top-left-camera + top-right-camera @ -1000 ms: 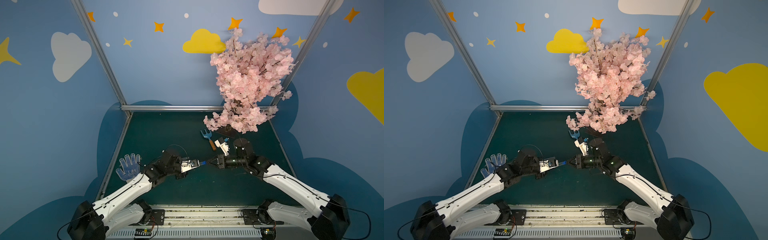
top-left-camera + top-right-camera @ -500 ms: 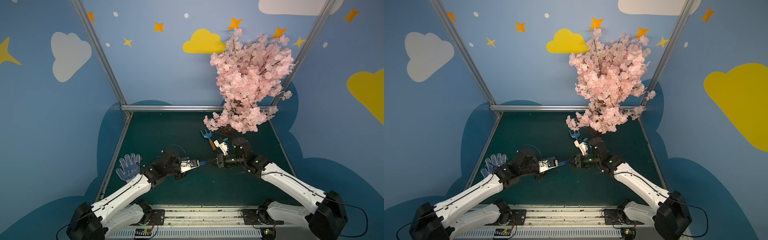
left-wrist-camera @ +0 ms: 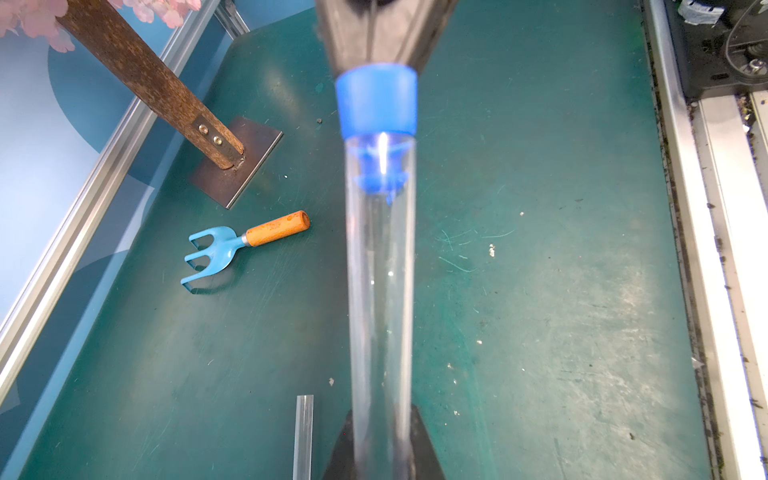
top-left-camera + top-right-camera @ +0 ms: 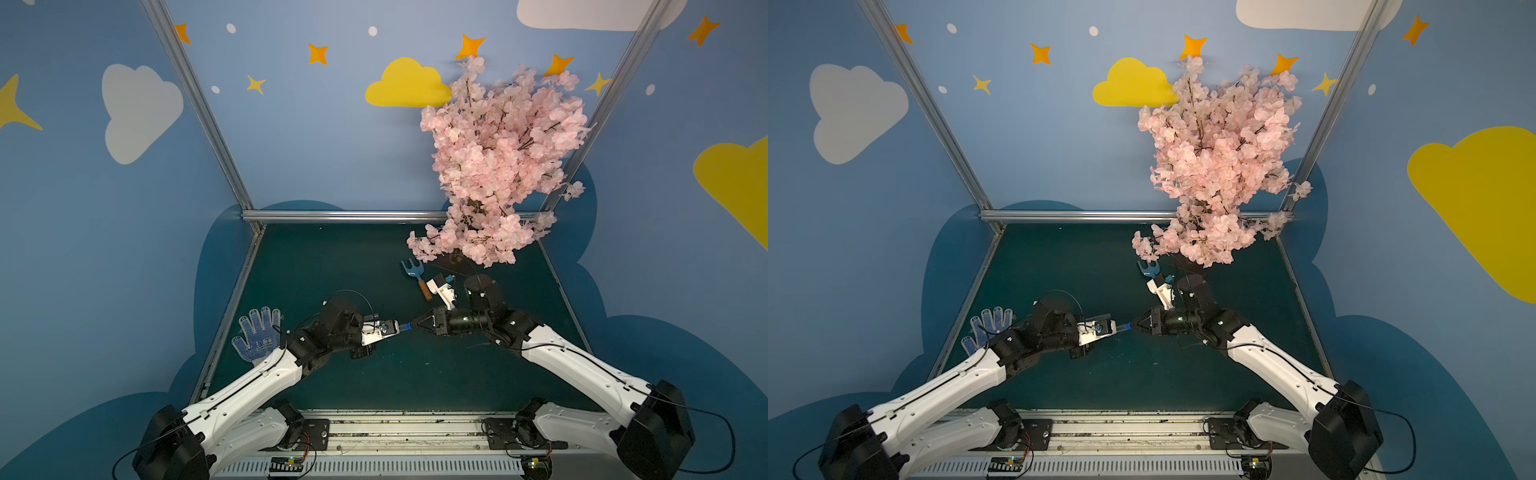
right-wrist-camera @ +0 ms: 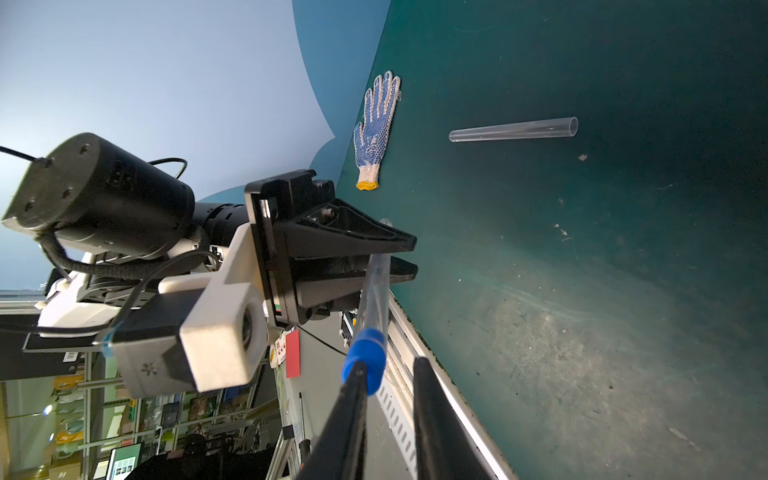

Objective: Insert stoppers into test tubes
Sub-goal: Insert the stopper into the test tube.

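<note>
Both fingers of the left gripper (image 5: 409, 257) are clamped on a clear test tube (image 3: 380, 291), held above the mat. A blue stopper (image 3: 376, 99) sits in its mouth, ribbed end inside. The right gripper (image 5: 388, 361) meets it there, fingers a narrow gap apart, one fingertip (image 5: 355, 374) against the cap. Bare green mat (image 3: 540, 291) lies below, out to the front rail (image 3: 681, 208). A second test tube (image 5: 513, 129) lies unstoppered near a dotted glove (image 5: 376, 129) at the mat's left edge. A garden fork (image 3: 232, 245) and the tree's base plate (image 3: 237, 166) sit back right.
</note>
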`<move>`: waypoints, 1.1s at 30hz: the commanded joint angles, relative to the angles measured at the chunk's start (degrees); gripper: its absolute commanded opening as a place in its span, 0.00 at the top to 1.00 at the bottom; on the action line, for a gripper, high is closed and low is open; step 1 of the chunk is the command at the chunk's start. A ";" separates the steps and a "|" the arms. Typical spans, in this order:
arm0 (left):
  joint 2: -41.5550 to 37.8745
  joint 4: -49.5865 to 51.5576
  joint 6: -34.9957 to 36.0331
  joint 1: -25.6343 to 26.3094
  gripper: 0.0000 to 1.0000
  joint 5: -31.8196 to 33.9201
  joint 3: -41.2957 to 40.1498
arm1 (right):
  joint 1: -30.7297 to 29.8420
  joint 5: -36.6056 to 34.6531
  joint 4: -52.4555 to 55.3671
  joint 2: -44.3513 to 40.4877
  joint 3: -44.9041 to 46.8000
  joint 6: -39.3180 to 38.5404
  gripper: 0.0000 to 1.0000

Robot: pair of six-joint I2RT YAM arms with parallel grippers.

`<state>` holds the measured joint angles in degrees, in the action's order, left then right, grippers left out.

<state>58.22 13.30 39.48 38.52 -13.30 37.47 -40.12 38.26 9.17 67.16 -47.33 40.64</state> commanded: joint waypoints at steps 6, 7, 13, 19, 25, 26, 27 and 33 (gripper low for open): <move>-1.43 -2.93 -1.07 -0.03 0.98 -3.31 0.51 | -0.62 1.37 -0.97 3.17 -2.04 -0.45 0.83; -1.51 -3.37 -1.69 -0.03 0.98 -4.12 0.65 | -0.79 1.41 -0.99 3.60 -2.06 -0.57 0.84; -1.32 -6.11 -4.18 -0.03 0.98 -5.33 2.27 | -1.95 2.30 -1.35 6.21 -2.07 -1.02 0.87; -2.05 -8.20 -5.90 0.01 0.98 -7.17 3.81 | -3.15 2.72 -1.36 8.39 -2.15 -1.51 0.89; -2.05 -9.37 -6.81 -0.16 0.98 -9.48 4.86 | -4.46 4.04 -1.29 10.20 -2.49 -2.96 0.91; -1.94 -9.98 -7.58 -0.47 0.98 -10.32 4.88 | -4.84 4.36 -1.22 10.46 -2.63 -3.32 0.91; -1.82 -10.34 -8.13 -0.70 0.98 -11.41 5.04 | -5.11 4.67 -1.22 10.60 -2.68 -3.66 0.91; -0.83 -11.53 -11.20 -3.56 0.98 -18.76 6.24 | -7.16 6.96 0.09 11.54 -3.03 -6.89 0.91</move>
<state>58.24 19.29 31.40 34.59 -18.46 37.43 -42.83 40.32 6.13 75.96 -50.76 36.97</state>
